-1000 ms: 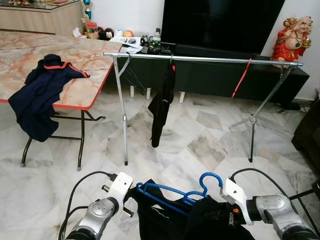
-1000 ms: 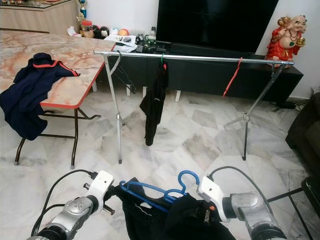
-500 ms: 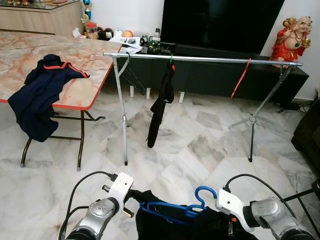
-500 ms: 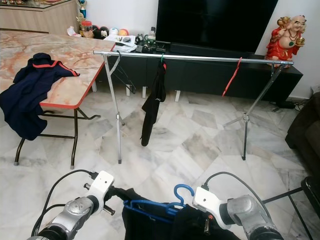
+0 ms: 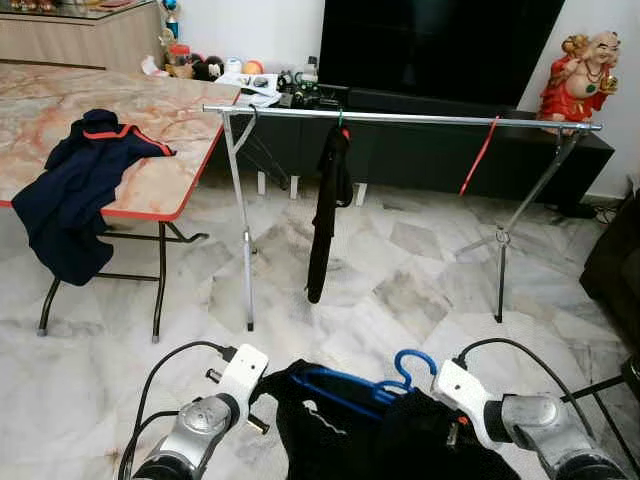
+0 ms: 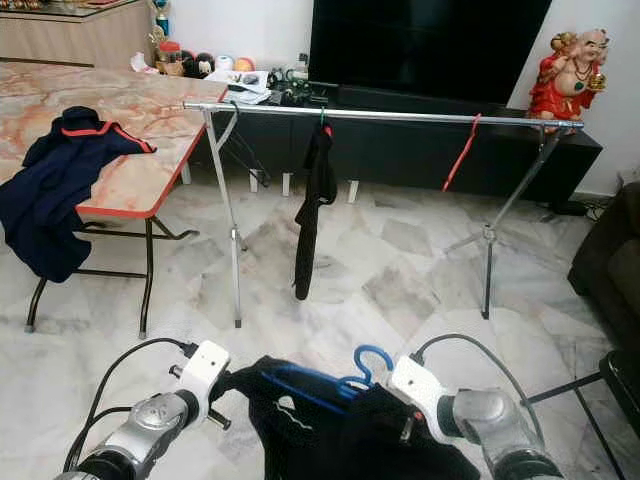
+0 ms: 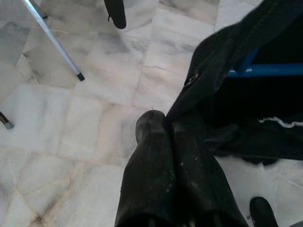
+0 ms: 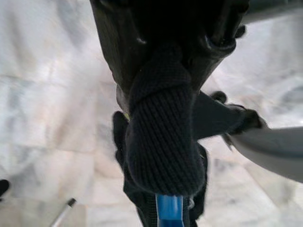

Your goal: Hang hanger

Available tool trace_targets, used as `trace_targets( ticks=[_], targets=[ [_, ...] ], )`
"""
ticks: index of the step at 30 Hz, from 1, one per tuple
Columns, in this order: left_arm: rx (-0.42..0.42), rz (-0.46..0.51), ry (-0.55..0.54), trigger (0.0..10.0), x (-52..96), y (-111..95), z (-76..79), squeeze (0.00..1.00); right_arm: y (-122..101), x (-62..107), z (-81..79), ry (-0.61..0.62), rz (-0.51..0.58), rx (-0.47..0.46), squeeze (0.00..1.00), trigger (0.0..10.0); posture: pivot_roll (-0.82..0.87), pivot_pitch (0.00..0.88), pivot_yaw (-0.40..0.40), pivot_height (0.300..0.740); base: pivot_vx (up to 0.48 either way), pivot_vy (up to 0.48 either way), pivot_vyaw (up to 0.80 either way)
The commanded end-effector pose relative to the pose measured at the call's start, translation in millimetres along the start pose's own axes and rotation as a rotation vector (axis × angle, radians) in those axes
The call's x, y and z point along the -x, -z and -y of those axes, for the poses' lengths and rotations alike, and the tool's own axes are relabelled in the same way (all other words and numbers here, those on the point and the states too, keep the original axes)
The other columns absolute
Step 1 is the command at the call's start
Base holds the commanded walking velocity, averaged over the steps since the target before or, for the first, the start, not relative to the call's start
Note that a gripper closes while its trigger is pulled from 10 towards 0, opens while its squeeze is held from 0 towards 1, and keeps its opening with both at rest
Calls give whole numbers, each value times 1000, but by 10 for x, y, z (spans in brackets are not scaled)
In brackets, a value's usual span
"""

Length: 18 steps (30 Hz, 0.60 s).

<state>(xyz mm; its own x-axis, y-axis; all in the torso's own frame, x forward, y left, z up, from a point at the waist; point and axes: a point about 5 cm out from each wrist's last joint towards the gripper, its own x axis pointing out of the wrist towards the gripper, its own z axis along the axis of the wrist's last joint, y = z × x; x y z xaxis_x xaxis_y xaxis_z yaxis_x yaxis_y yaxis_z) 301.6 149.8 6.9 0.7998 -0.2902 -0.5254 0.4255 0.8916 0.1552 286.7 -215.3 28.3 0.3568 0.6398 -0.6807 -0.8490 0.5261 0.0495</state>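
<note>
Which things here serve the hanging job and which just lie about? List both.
Job: blue hanger carrying a black garment, held between left hand and right hand; clothes rail.

Lying about: navy jacket on the marble table, red statue, television.

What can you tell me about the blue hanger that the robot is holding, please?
The blue hanger looks like plastic, with a curved open hook rising at its top. It lies roughly level and low between the two arms, above the marble floor, well short of the clothes rail. A black garment is draped over it and hides most of its frame. The left claw is shut on the garment's edge; the right claw is shut on the cloth-covered hanger.
</note>
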Motion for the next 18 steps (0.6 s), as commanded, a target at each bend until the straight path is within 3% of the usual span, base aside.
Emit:
trace_targets(
  ticks=[1, 7, 8, 9, 11, 18],
  targets=[
    [-22, -48, -13, 0, 34, 87, -64, 0, -35, 89, 75, 28, 54, -40, 0, 0, 139, 0, -75, 740, 0, 0, 0],
    [-35, -35, -18, 0, 37, 55, -91, 0, 62, 53, 12, -8, -26, -13, 0, 0, 139, 0, -75, 740, 0, 0, 0],
    [-35, -28, -22, 0, 37, 36, -104, 0, 96, 52, 1, -14, -64, 7, 0, 0, 139, 0, -75, 740, 0, 0, 0],
    [-38, -9, -29, 0, 37, -12, -137, 0, 191, 59, -9, 0, -168, 66, 0, 0, 139, 0, -75, 740, 0, 0, 0],
    [-31, 12, -26, 0, 39, -65, -167, 0, 259, 65, -10, 20, -232, 91, 0, 0, 138, 0, -74, 740, 0, 0, 0],
    [-22, 92, 55, 0, 92, -230, -226, 0, 313, 4, -14, 98, -283, 54, 0, 0, 145, 0, -74, 740, 0, 0, 0]
  ],
)
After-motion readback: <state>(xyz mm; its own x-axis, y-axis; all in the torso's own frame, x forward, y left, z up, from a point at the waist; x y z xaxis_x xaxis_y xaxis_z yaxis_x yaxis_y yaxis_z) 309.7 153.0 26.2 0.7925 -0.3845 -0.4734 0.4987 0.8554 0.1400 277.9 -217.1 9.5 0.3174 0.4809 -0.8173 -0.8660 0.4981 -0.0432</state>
